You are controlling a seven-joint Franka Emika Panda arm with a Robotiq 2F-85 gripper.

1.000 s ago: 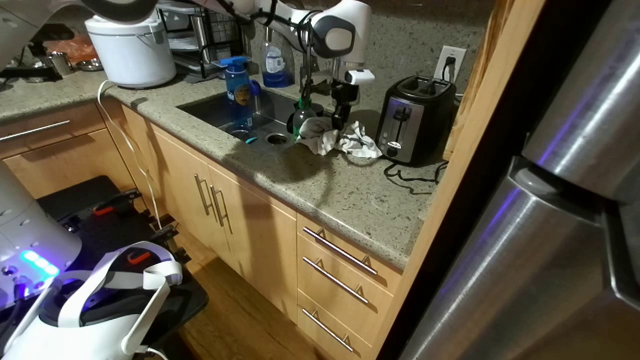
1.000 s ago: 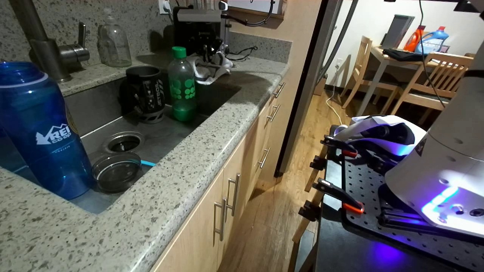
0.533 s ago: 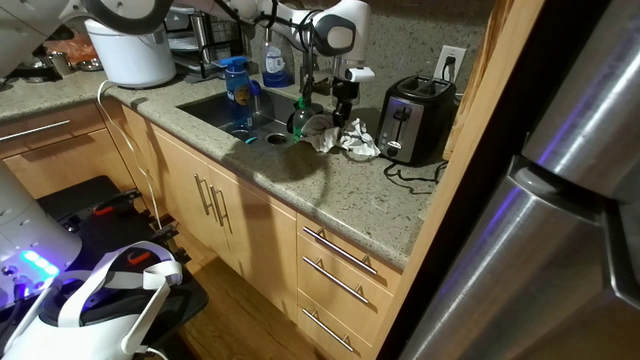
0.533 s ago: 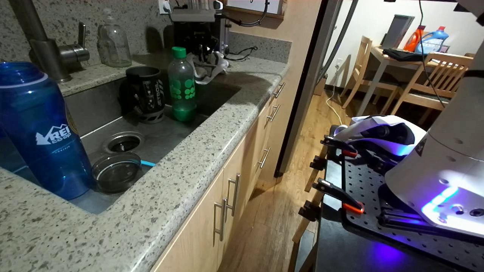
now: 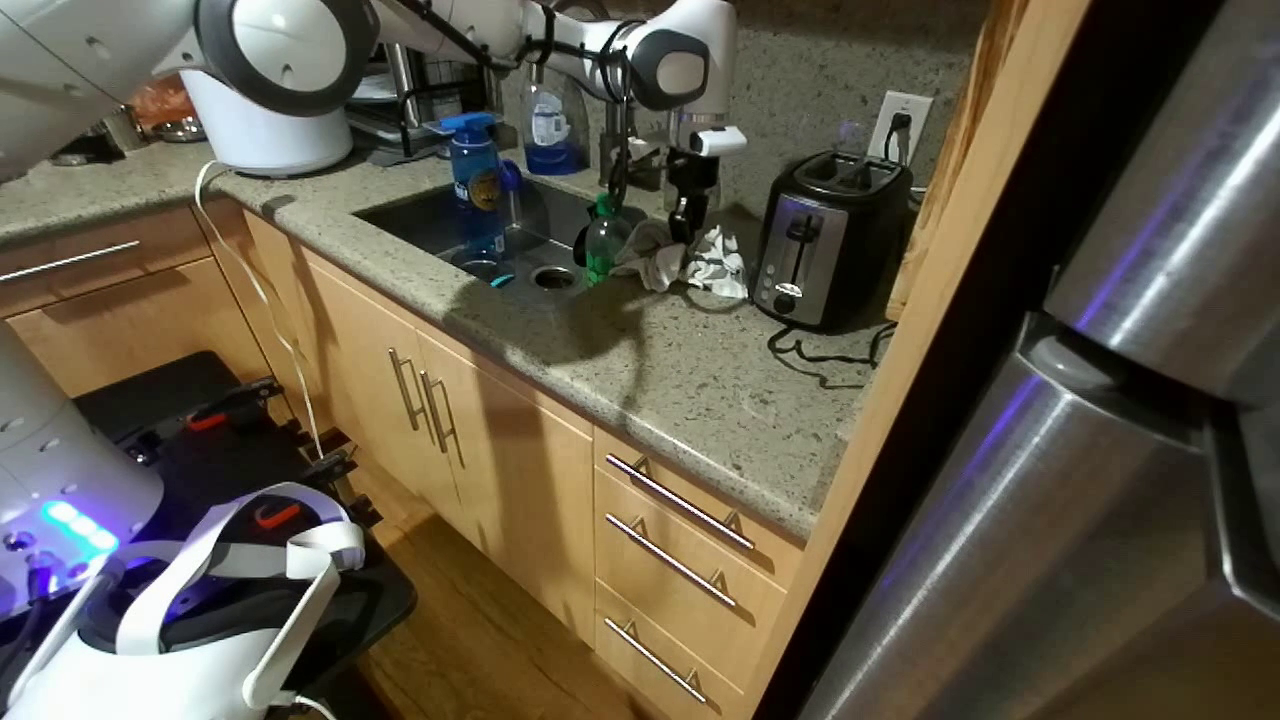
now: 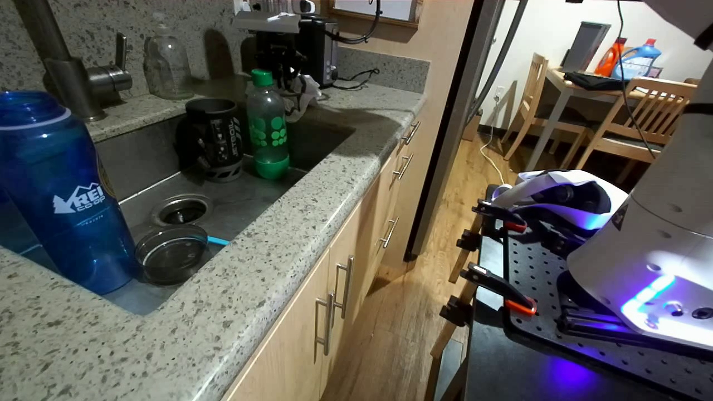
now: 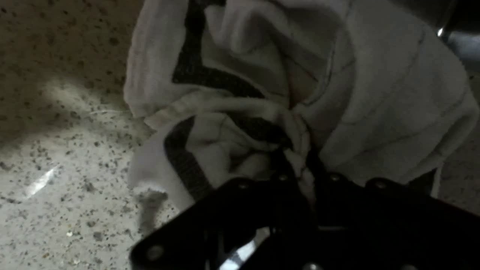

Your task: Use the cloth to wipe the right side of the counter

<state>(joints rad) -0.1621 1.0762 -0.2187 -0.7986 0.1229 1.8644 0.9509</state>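
Observation:
A crumpled white cloth with dark stripes point(image 5: 718, 268) is bunched on the grey speckled counter point(image 5: 690, 370), between the sink and the toaster. It also shows in an exterior view point(image 6: 306, 92), partly behind the green bottle, and fills much of the wrist view point(image 7: 386, 93). My gripper point(image 5: 685, 228) points down into the cloth. In the wrist view the fingers point(image 7: 298, 161) are closed with a fold of cloth pinched between them. The cloth's lower folds appear to touch the counter. The fingertips are partly buried in cloth and dark.
A black and silver toaster point(image 5: 820, 240) stands close beside the cloth, with its cord point(image 5: 825, 360) on the counter. A green bottle point(image 6: 269, 128), a black mug point(image 6: 214, 133) and a blue bottle point(image 6: 78, 195) stand in the sink. The faucet point(image 6: 72, 83) is behind it. A wooden panel point(image 5: 930, 330) borders the counter.
My gripper and the cloth have moved back toward the wall, and the cloth's outer edge is still close beside the toaster. The arm's elbow has come lower into view.

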